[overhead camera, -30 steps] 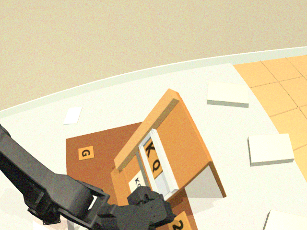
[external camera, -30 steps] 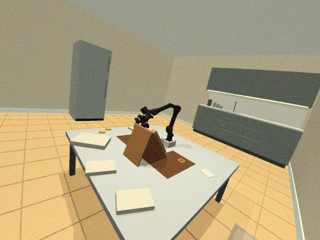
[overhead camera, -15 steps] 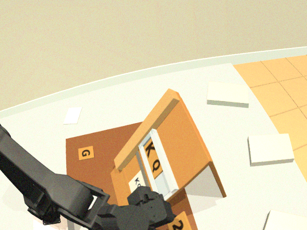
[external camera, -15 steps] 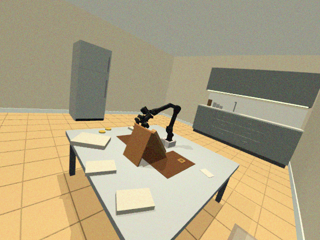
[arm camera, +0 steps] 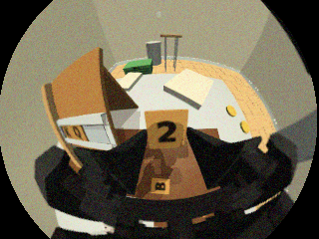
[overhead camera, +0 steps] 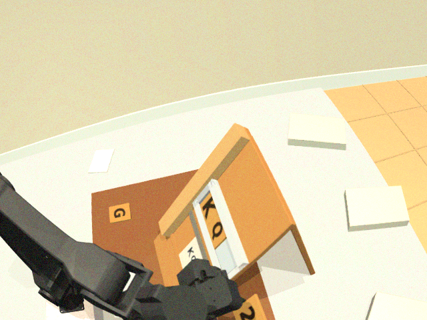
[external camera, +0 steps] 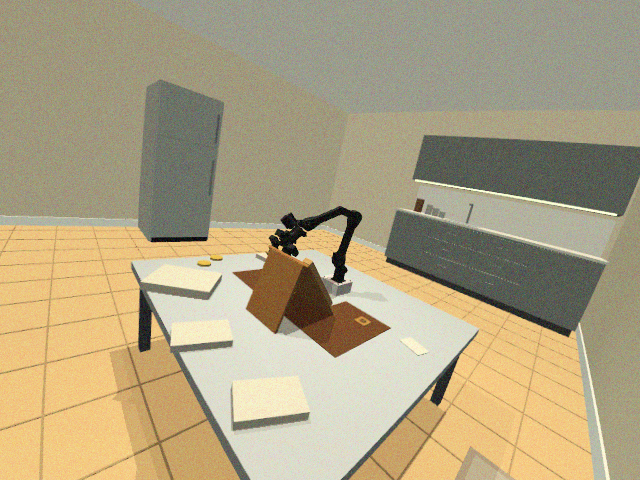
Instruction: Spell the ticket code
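Note:
My gripper (arm camera: 166,136) is shut on the tile marked 2 (arm camera: 166,130) (overhead camera: 249,310), held beyond the rail's open end, apart from the rail. The rail (overhead camera: 229,220) (arm camera: 111,130) on the sloped wooden board (overhead camera: 258,193) (arm camera: 80,95) (external camera: 276,289) holds the K tile (overhead camera: 209,205) and the Q tile (overhead camera: 217,230), with a bare stretch towards its open end. The ticket (overhead camera: 186,253) beside the rail shows K and part of a Q; the arm hides the rest. A G tile (overhead camera: 119,213) (external camera: 362,320) and a B tile (arm camera: 160,186) lie on the brown mat.
Pale blocks (overhead camera: 317,131) (overhead camera: 376,207) (external camera: 268,400) (arm camera: 189,87) stand around the board towards the counter's edge. A white card (overhead camera: 101,161) (external camera: 414,346) lies beyond the brown mat (overhead camera: 145,193) (external camera: 336,335). Two yellow discs (external camera: 204,262) (external camera: 216,257) lie near the counter's far edge.

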Action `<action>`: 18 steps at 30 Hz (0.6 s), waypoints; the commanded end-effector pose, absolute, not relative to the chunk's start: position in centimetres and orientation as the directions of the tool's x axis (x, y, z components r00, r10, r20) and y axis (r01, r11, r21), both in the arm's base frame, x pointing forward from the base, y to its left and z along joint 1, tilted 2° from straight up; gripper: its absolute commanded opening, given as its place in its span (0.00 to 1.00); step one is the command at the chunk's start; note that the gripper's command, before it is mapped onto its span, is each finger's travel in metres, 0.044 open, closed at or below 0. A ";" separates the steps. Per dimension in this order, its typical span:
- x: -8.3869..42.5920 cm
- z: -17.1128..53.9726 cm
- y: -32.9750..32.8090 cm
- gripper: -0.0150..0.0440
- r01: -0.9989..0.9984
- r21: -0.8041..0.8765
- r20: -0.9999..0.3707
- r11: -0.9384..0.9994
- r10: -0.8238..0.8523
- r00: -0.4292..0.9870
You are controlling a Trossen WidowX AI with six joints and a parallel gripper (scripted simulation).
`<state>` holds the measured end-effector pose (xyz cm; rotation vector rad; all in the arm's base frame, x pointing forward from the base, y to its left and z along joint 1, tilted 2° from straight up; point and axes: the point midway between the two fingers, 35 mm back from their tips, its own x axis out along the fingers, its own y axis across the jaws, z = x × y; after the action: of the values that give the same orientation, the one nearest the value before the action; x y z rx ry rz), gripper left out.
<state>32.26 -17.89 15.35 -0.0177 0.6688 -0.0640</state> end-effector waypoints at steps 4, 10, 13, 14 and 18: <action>32.3 15.3 -17.6 0.25 0.057 -0.032 -0.622 0.998 -0.064 0.781; 32.3 15.3 -17.3 0.25 0.057 -0.032 -0.622 0.998 -0.064 0.780; 32.3 15.3 -17.1 0.25 0.057 -0.031 -0.622 0.998 -0.064 0.780; 32.2 15.3 -17.1 0.25 0.057 -0.031 -0.622 0.998 -0.064 0.780; 32.2 15.3 -16.9 0.25 0.057 -0.031 -0.622 0.998 -0.064 0.780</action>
<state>32.36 -17.21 15.36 -0.0136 0.6711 -0.0640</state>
